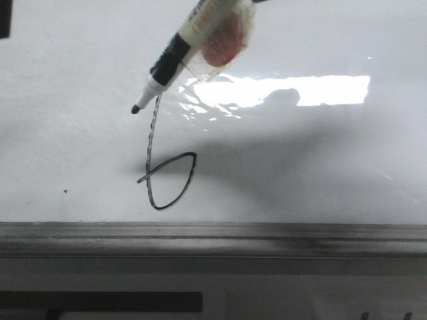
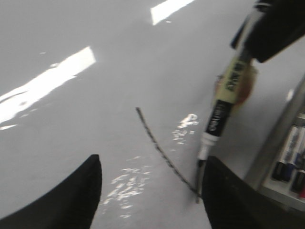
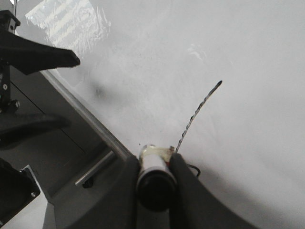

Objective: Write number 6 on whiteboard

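Note:
The whiteboard [image 1: 320, 160] fills the front view. On it stands the number 6 [image 1: 149, 143], a thin black stem with a pointed loop low down. A black-tipped marker [image 1: 175, 53], wrapped in clear tape with a red patch, slants in from above, its tip just left of the stem's top. Whether the tip touches the board I cannot tell. My right gripper [image 3: 155, 159] is shut on the marker's [image 3: 153, 183] back end, with the stem [image 3: 198, 114] beyond it. My left gripper [image 2: 152, 160] hangs open over the whiteboard [image 2: 119, 95], beside the marker [image 2: 220, 117] and the stem [image 2: 162, 150].
A grey metal ledge [image 1: 213, 237] runs along the board's near edge. Spare markers [image 2: 290, 157] lie in a tray beside the board in the left wrist view. A small black speck [image 1: 65, 191] marks the board left of the figure. Bright glare [image 1: 300, 90] lies right of the marker.

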### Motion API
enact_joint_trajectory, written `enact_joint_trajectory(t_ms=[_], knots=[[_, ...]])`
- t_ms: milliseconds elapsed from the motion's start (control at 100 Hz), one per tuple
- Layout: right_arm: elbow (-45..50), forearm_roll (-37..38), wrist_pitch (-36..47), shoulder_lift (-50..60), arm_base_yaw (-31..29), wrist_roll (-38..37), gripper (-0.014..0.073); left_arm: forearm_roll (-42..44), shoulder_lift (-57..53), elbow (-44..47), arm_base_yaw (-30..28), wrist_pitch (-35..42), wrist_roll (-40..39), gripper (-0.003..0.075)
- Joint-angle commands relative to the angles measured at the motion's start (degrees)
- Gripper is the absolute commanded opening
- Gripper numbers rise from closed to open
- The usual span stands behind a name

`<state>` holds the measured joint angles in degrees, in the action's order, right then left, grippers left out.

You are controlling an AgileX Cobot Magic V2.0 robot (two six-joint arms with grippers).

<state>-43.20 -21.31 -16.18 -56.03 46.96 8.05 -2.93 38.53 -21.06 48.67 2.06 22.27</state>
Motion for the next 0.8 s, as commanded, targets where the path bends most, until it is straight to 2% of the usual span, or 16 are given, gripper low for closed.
enact_joint_trajectory(t_ms=[0,100,210,420,470,610,760,790], knots=[[-1.7,0.2,2.2,0.2,0.3,0.7,-0.0053,1.3,3.5,-1.8,5.0,5.3,-0.2,0.0419],[-1.7,0.2,1.8,-0.3,1.4,0.7,-0.0053,1.8,8.2,-1.8,8.3,10.6,-0.2,0.0419],[-1.7,0.1,2.1,-0.3,3.2,0.7,-0.0053,1.6,13.2,-1.8,8.8,15.6,-0.2,0.0419],[-1.7,-0.3,1.8,-0.3,4.2,0.7,-0.0053,1.6,18.1,-1.8,8.8,17.6,-0.2,0.0417],[-1.7,-0.6,1.8,-0.3,4.2,0.7,-0.0053,1.6,18.5,-1.8,8.8,17.6,-0.2,0.0396],[-1.7,-1.5,1.2,-0.3,4.2,0.7,-0.0053,1.6,19.8,-1.8,8.8,18.8,-0.2,0.0242],[-1.7,-1.5,0.8,-0.3,4.2,0.7,-0.0053,1.6,20.2,-1.8,8.8,20.4,-0.2,-0.0018],[-1.7,-1.5,0.9,-0.3,4.2,0.7,-0.0053,1.6,20.2,-1.8,8.8,20.4,-0.2,-0.0016]])
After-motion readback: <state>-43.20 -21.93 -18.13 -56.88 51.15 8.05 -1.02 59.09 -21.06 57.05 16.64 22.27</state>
